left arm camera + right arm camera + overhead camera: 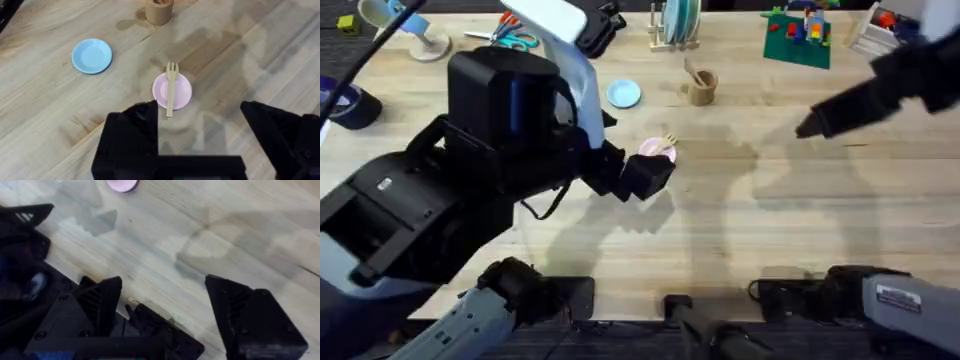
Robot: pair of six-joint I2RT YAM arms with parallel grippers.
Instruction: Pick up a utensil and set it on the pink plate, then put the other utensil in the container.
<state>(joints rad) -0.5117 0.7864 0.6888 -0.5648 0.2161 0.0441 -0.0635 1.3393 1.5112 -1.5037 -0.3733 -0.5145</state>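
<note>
The pale wooden fork (171,88) lies across the pink plate (184,95), its tines reaching past the rim toward the container (159,11). Overhead, the fork (669,141) and the pink plate (656,151) sit at mid-table. A slim pale stick, the other utensil (693,72), stands in the tan container (702,90). My left gripper (200,132) hangs open and empty just short of the plate, seen overhead as left gripper (646,177). My right gripper (167,305) is open and empty above bare table, seen overhead as right gripper (810,125) to the right of the plate.
A light-blue plate (624,94) lies left of the container. At the back stand a rack of plates (676,24), a green baseplate with bricks (798,40) and scissors (510,38). The left arm (470,190) looms large over the left half of the table.
</note>
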